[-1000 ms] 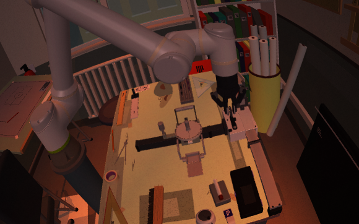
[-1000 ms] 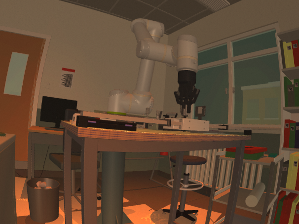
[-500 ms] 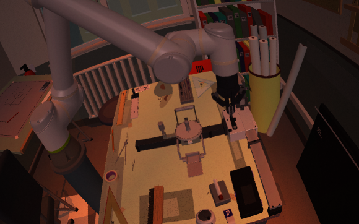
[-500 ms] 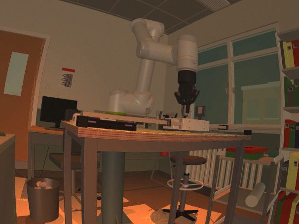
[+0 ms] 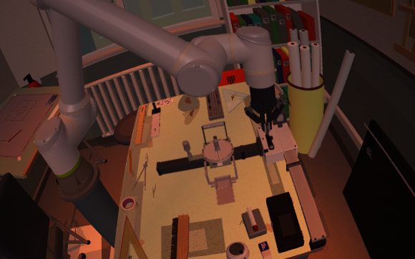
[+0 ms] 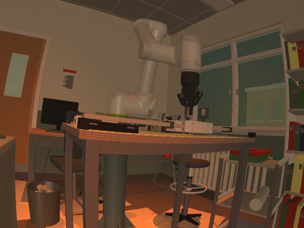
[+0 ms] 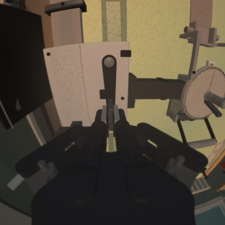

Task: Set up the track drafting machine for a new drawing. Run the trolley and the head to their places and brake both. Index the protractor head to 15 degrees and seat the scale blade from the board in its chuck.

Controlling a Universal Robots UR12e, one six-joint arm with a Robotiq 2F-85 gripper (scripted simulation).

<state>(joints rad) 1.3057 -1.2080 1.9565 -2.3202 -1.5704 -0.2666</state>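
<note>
My gripper (image 7: 109, 117) stands over the white trolley (image 5: 277, 142) at the right side of the board, pointing straight down. The trolley's dark brake lever (image 7: 109, 82) is clamped by its free end in the closed gripper, its round pivot lying further along the trolley top. A dark arm (image 5: 200, 161) runs left from the trolley across the board and carries the round protractor head (image 5: 217, 152) with its knob and handle. The head's chuck (image 5: 224, 183) sits below the dial. A long flat scale blade (image 5: 155, 121) lies near the far left corner of the board.
The long rail (image 5: 306, 204) runs along the board's right edge. A yellow bin of paper rolls (image 5: 306, 107) stands just right of the gripper. A black box (image 5: 284, 221), a brush (image 5: 180, 238), tape roll (image 5: 128, 204) and compasses (image 5: 143, 171) lie on the board.
</note>
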